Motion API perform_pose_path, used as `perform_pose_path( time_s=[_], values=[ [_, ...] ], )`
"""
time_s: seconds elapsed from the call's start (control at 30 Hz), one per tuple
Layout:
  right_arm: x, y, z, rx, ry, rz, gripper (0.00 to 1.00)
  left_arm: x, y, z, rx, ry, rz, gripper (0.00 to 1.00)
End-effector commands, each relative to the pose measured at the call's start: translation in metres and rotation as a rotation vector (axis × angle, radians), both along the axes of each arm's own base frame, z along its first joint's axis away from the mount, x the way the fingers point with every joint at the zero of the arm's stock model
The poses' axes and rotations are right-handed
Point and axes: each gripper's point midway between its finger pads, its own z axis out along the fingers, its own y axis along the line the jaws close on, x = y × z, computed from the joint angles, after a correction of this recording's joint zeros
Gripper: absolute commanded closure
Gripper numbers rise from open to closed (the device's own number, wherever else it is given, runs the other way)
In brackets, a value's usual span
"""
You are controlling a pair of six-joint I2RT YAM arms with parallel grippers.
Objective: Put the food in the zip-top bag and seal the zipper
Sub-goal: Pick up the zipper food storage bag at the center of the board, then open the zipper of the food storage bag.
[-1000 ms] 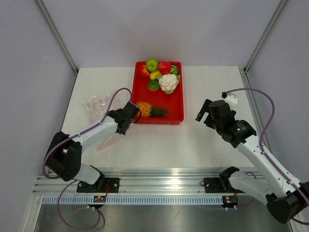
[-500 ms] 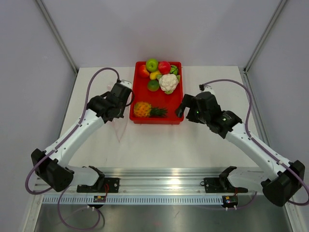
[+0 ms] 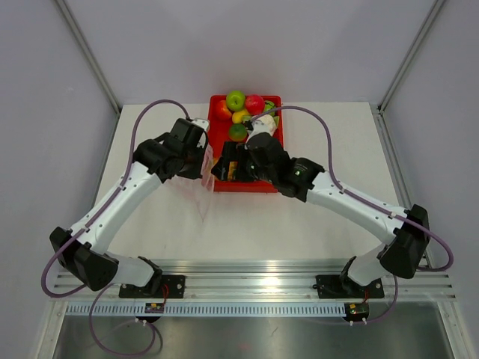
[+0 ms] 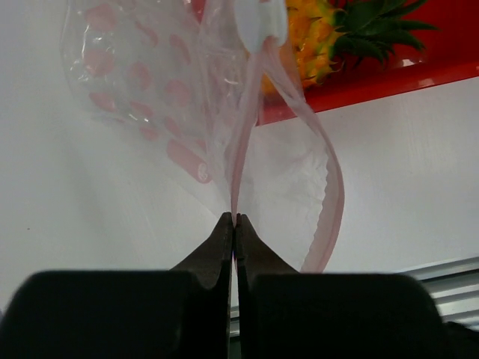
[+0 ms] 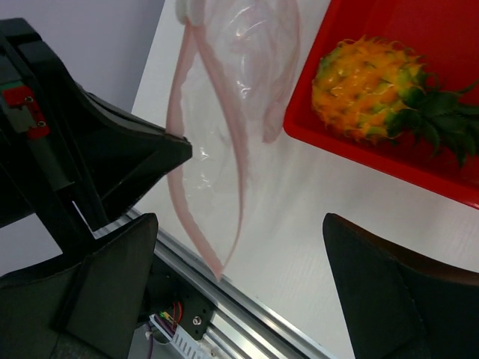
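The clear zip-top bag (image 4: 150, 90) hangs open, with pink spots and its pink zipper (image 4: 329, 194) curling apart. My left gripper (image 4: 234, 218) is shut on one zipper strip and holds the bag (image 3: 203, 185) up by the red tray's left edge. My right gripper (image 5: 247, 254) is open and empty, high over the table between the bag's mouth (image 5: 224, 112) and the orange pineapple (image 5: 367, 90). In the top view my right gripper (image 3: 224, 168) covers the pineapple. Green, red and yellow round fruits (image 3: 237, 100) lie at the tray's back. The cauliflower is mostly hidden behind my right arm.
The red tray (image 3: 278, 179) stands at the table's middle back, its near rim (image 5: 352, 146) beside my right gripper. The aluminium rail (image 5: 247, 307) runs along the table's near edge. Grey walls enclose the table on three sides.
My left gripper has taken the bag from the table's left side and lifted it beside the tray. My right arm has swung left across the tray's front to the bag's mouth.
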Motion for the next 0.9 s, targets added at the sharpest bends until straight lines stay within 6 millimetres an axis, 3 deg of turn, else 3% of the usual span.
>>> perform_pose_path(
  time_s=[0.0,0.13,0.23,0.3,0.37,0.43,0.63,0.77,0.87],
  values=[
    [-0.001,0.033,0.017,0.049,-0.039,0.038,0.01,0.008,-0.022,0.027,-0.145,-0.042,-0.020,1.00],
    [0.006,0.049,0.001,0.032,-0.003,0.028,0.05,0.005,-0.025,0.033,-0.190,-0.037,-0.018,1.00],
    [0.007,0.060,-0.018,0.011,0.036,0.035,0.18,0.002,-0.028,0.039,-0.227,-0.044,-0.032,1.00],
    [0.008,0.063,-0.032,-0.018,0.062,0.028,0.33,0.000,-0.026,0.043,-0.234,-0.052,-0.035,1.00],
    [0.011,0.060,-0.036,-0.032,0.066,0.013,0.44,0.001,-0.022,0.043,-0.223,-0.055,-0.032,1.00],
    [0.011,0.055,-0.039,-0.049,0.065,0.001,0.61,0.001,-0.015,0.041,-0.208,-0.050,-0.028,1.00],
    [0.012,0.042,-0.034,-0.070,0.036,-0.033,1.00,0.005,0.010,0.038,-0.199,-0.060,0.004,1.00],
    [0.012,0.043,-0.025,-0.064,0.024,-0.022,1.00,0.015,0.024,0.052,-0.202,-0.113,0.034,1.00],
    [0.011,0.050,-0.015,-0.037,0.021,0.004,1.00,0.020,0.015,0.069,-0.259,-0.174,0.002,1.00]
  ],
)
